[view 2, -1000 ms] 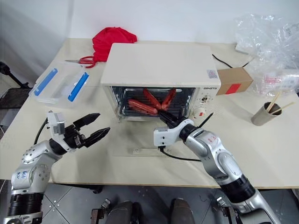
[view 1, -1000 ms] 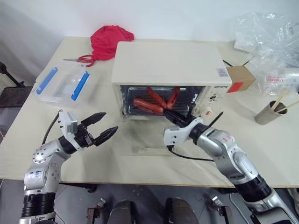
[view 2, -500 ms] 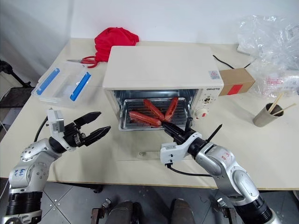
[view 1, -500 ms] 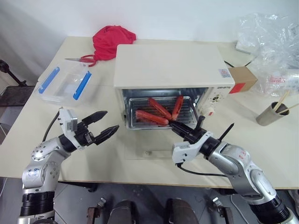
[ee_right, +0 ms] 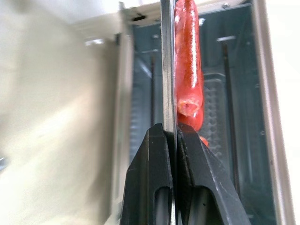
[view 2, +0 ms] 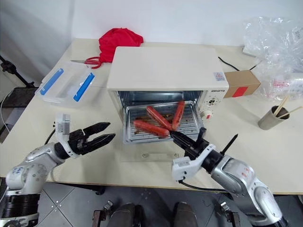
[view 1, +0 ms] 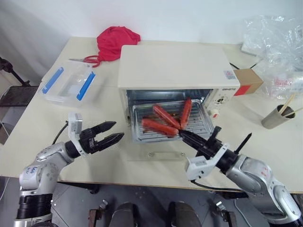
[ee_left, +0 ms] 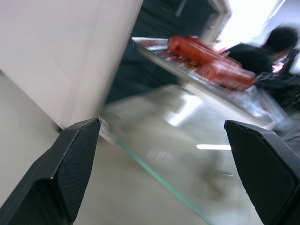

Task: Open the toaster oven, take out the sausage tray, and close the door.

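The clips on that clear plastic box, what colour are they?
Blue: two long clips on the clear plastic box, best shown in the right eye view.

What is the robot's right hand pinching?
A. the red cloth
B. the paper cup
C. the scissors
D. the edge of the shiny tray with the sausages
D: the right gripper has its jaws shut on the front rim of the sausage tray, which sticks partway out of the toaster oven over the lowered door.
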